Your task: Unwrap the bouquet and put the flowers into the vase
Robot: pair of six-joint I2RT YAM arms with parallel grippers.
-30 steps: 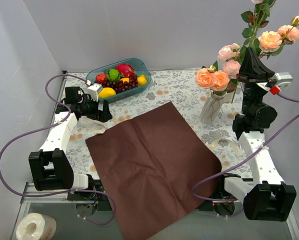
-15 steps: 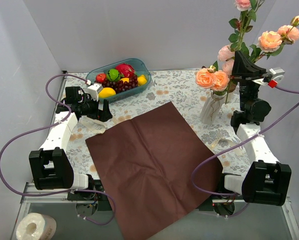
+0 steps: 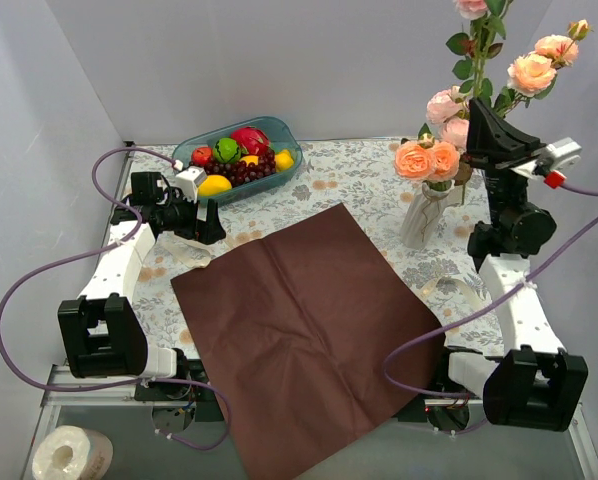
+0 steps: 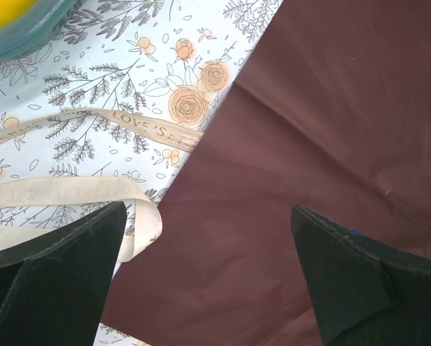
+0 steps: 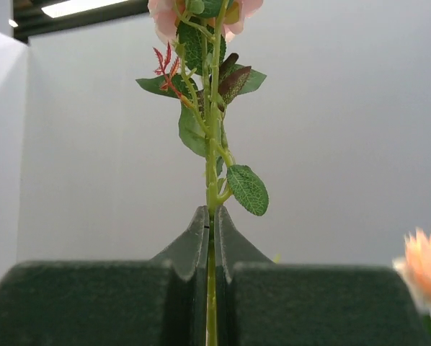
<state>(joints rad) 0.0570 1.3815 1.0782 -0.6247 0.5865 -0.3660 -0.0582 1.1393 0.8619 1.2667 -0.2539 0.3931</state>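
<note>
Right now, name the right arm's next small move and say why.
Probably lower the flower toward the vase. The right gripper is shut on its upright stem, raised just right of the vase, which already holds peach roses; the stem's lower end is hidden.

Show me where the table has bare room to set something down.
Bare cloth lies at the back between the fruit bowl and the vase, beyond the spread paper. It is crowded by the vase, where the right gripper holds a flower stem.
</note>
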